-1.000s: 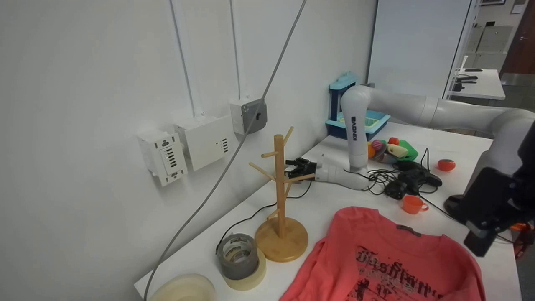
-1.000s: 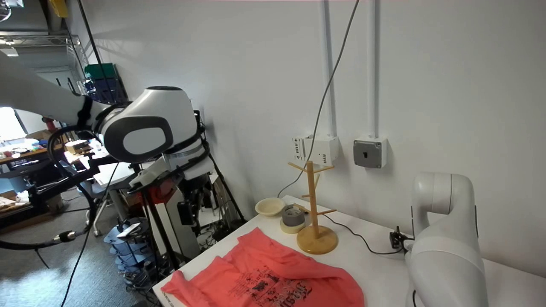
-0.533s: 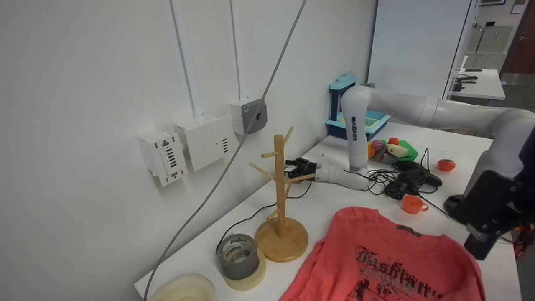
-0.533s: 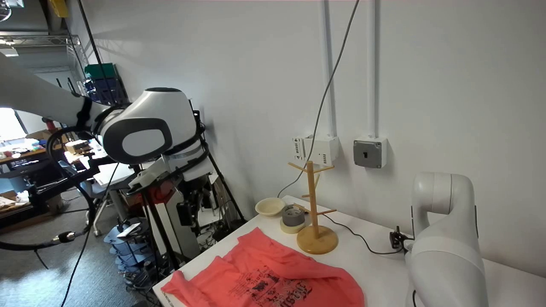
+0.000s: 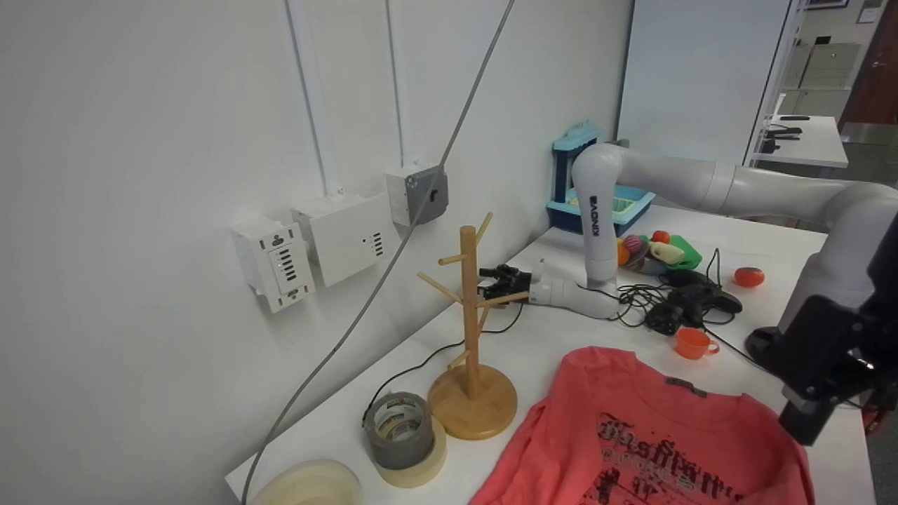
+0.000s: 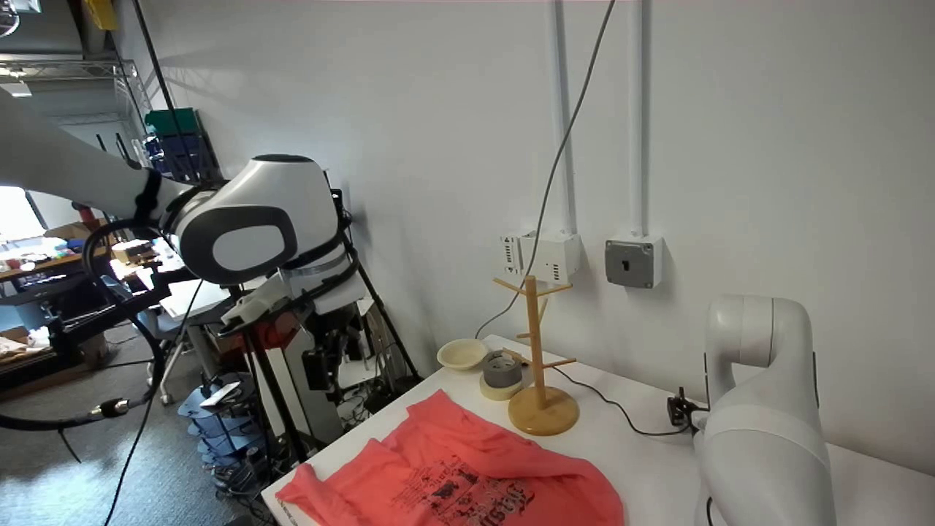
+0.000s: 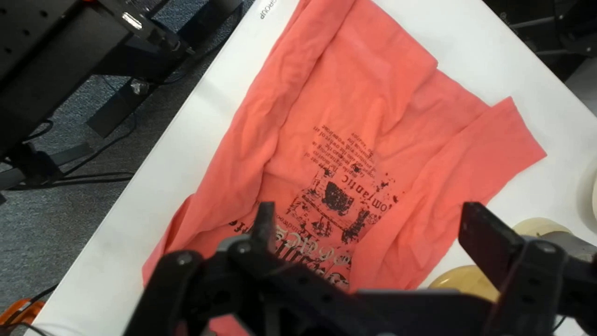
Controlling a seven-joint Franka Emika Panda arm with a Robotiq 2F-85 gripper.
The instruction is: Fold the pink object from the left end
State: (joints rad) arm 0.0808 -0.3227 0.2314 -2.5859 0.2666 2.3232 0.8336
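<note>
My black two-fingered claw hangs over the work, spread wide, its fingers well apart in the wrist view. Below and between them shows the salmon-pink, long-sleeved cloth shirt, which lies creased on the white, flat tabletop with its dark lettering face up. On the side nearer the tabletop's edge a long strip of it is bunched; on the opposite side a sleeve slants outward, its end near the pale cream, round bowl. In an exterior view one of my fingers overlaps the shirt's shoulder, though from that angle alone I cannot tell how high above it the claw is.

Near the slanting sleeve stands the upright wooden mug tree with its round base and thin pegs, seen in both exterior views. Just beside its base, a grey roll of tape sits on a cream-coloured roll of tape. A small orange cup with a handle stands near the neckline, and past it lies a black game controller beside tangled black cables.
</note>
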